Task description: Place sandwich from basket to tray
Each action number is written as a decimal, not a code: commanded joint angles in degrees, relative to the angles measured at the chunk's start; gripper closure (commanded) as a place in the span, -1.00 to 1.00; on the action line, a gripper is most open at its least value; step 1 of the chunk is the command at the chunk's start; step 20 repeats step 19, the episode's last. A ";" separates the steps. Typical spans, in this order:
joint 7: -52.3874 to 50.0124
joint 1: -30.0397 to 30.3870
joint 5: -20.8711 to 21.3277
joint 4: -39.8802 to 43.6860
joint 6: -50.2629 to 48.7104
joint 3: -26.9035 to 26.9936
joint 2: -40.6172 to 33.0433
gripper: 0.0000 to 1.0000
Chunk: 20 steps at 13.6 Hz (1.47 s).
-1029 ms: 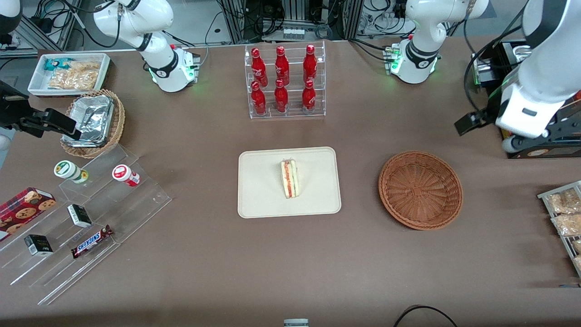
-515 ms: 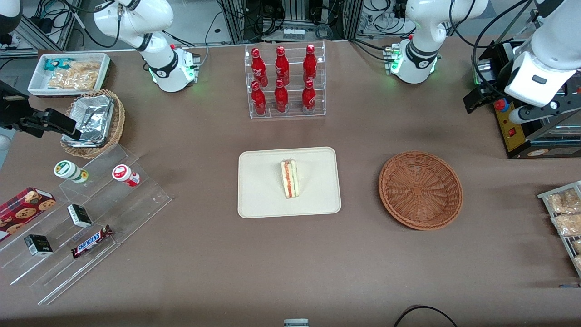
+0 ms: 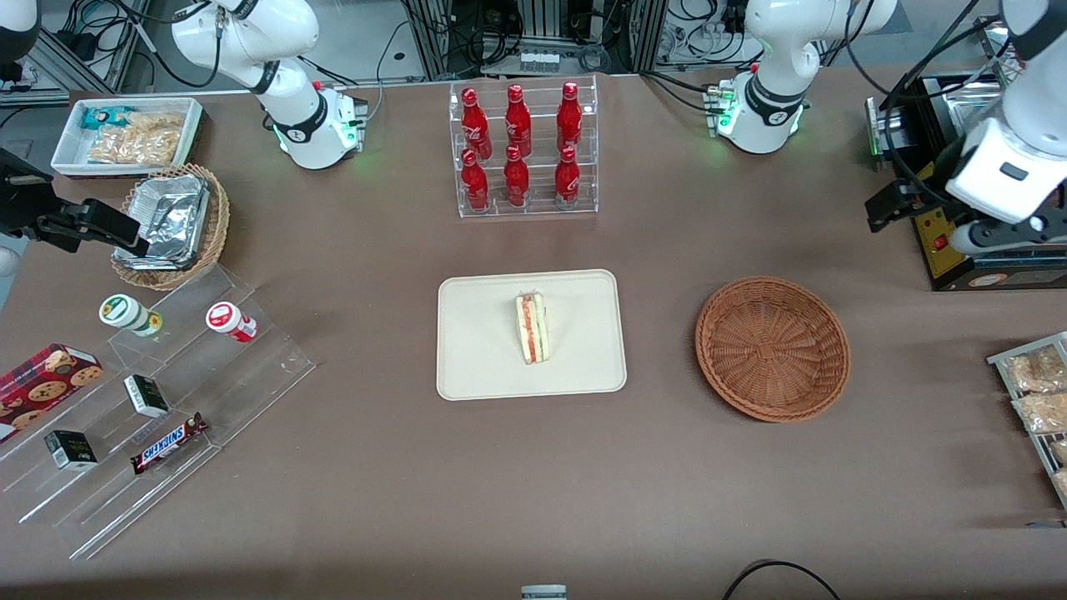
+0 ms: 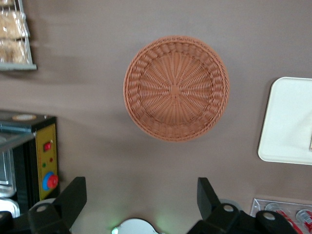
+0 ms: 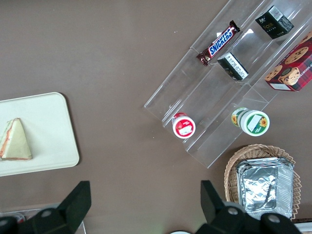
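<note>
Front view shows the sandwich (image 3: 532, 327) lying on the cream tray (image 3: 475, 367), cut edge with its red and green layers facing up, while the reddish-brown wicker basket (image 3: 772, 347) beside the tray holds nothing. Judged from this, the placing is done and no step appears left beyond the arm clearing off. The gripper (image 4: 141, 199) hangs high above the table toward the working arm's end, over bare cloth near the basket; its fingers stand wide apart and carry nothing. Readable writing is sparse: a chocolate bar (image 3: 167, 443) on the clear stepped stand (image 3: 192, 433) says SNICKERS. The red bottles (image 3: 517, 146) in the acrylic rack bear white script too small to read.
</note>
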 commanded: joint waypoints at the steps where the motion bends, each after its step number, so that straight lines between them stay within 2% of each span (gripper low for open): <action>1: 2.50 0.71 -0.80 3.63 0.10 0.35 2.35 -1.00; 12: 2.76 0.71 -1.85 0.83 -1.21 1.32 -2.99 -1.00; 17: 3.03 0.71 -4.22 0.74 -1.75 2.55 -2.56 -1.00; 20: 3.12 0.63 -3.61 0.74 -1.92 2.38 -2.04 -1.00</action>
